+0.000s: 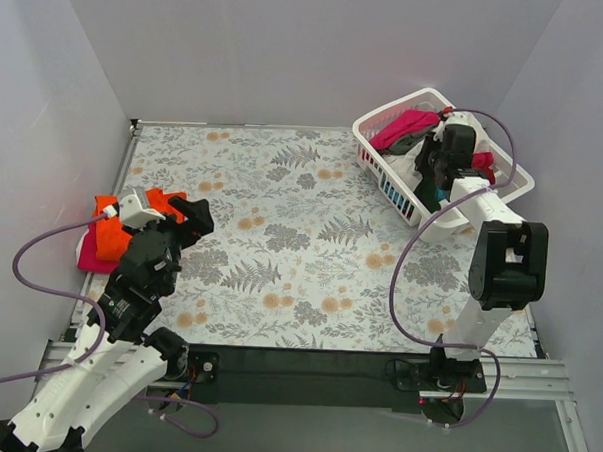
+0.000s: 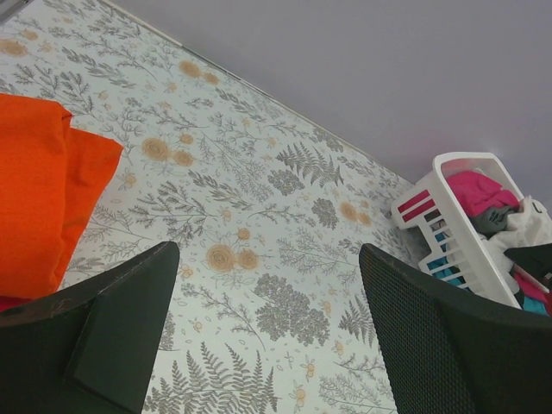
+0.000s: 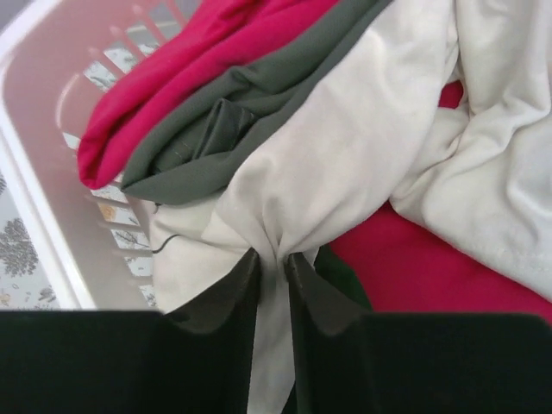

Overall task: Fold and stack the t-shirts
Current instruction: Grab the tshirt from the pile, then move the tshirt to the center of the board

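Observation:
A folded orange t-shirt (image 1: 111,233) lies on a folded magenta one (image 1: 90,261) at the table's left edge. My left gripper (image 1: 190,215) hovers just right of that stack, open, with only the table cover between its fingers (image 2: 129,319); the orange t-shirt (image 2: 34,190) shows at the left of its wrist view. In the white basket (image 1: 369,161) at the back right, my right gripper (image 3: 272,257) is shut on a pinched fold of the cream-white t-shirt (image 3: 362,129). A magenta t-shirt (image 3: 198,52) and dark green cloth (image 3: 233,112) lie beside it.
The grey floral table cover (image 1: 301,246) spans the table between the two arms. Grey walls close in the back and both sides. The basket's slatted wall (image 3: 52,103) rises left of the right gripper. More magenta cloth (image 3: 431,259) lies under the cream t-shirt.

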You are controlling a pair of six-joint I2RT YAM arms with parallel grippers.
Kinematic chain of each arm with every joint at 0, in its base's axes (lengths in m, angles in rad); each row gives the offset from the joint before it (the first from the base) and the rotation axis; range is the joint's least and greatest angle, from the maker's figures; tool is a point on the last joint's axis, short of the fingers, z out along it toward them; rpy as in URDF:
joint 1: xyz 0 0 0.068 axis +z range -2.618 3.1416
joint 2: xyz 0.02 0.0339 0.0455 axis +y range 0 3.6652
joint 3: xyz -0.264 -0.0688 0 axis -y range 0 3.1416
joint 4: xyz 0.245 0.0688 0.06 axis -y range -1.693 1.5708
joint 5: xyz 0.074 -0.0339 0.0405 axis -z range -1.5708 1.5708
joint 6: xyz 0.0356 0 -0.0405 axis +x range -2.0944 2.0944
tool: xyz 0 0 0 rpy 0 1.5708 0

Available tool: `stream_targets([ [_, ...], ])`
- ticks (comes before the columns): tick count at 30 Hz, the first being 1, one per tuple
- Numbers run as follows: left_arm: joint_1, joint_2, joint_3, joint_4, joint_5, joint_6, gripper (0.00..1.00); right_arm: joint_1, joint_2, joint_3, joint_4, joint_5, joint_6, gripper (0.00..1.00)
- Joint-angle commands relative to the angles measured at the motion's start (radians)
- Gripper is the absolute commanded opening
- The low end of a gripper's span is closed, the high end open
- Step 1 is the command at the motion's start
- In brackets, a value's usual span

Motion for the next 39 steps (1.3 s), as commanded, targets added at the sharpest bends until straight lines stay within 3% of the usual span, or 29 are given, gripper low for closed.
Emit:
stream_targets([
  [1, -0.011, 0.002, -0.008, -0.023, -0.043, 0.000, 0.79, 0.012, -0.091, -0.016, 0.131, 0.004, 0.012, 0.14],
  [2, -0.011, 0.004, -0.007, -0.025, -0.043, -0.001, 0.79, 0.012, -0.097, -0.011, 0.135, -0.002, 0.007, 0.02],
  [19, -0.056, -0.012, -0.007, -0.052, -0.076, -0.012, 0.79, 0.089, -0.295, 0.165, 0.145, 0.110, -0.123, 0.01],
  [31, -0.086, -0.021, -0.002, -0.063, -0.085, -0.011, 0.80, 0.225, -0.468, 0.242, 0.143, 0.220, -0.238, 0.01],
  [39, -0.105, -0.019, 0.007, -0.062, -0.073, -0.005, 0.80, 0.368, -0.579, 0.291, 0.134, 0.140, -0.274, 0.01],
])
